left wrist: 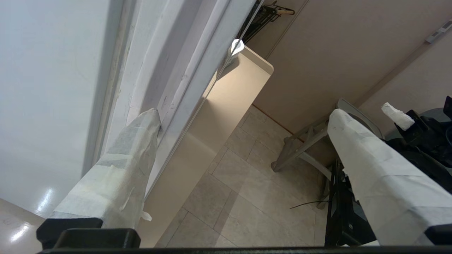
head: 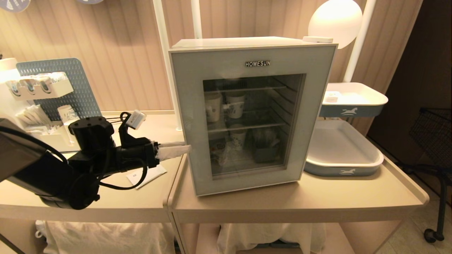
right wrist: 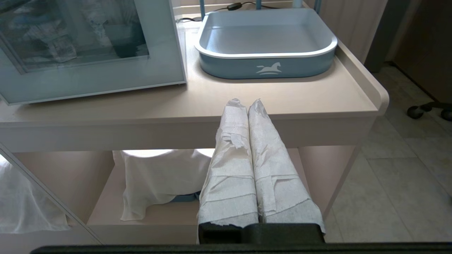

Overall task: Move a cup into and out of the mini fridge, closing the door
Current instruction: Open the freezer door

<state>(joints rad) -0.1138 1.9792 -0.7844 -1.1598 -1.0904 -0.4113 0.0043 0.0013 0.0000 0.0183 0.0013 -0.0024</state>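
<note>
The mini fridge (head: 247,42) stands on the table with its glass door (head: 187,106) shut. My left gripper (head: 187,146) reaches in level from the left, at the door's left edge about halfway up. It is open with nothing between its taped fingers. In the left wrist view, one fingertip (left wrist: 150,118) rests at the seam between the fridge's white side (left wrist: 53,88) and the door's edge (left wrist: 197,81); the other finger hangs free over the floor. A small white box sits in the upper tray (head: 367,102). My right gripper (right wrist: 246,103) is shut and empty, below the table's front edge.
Blue-patterned paper cups (head: 235,104) stand on the fridge's wire shelves. A blue tray (head: 342,169) lies right of the fridge. A pegboard rack with cups (head: 60,84) is at the far left and a paper card (head: 146,176) lies under my left arm. A black wire cart (head: 434,130) stands on the right.
</note>
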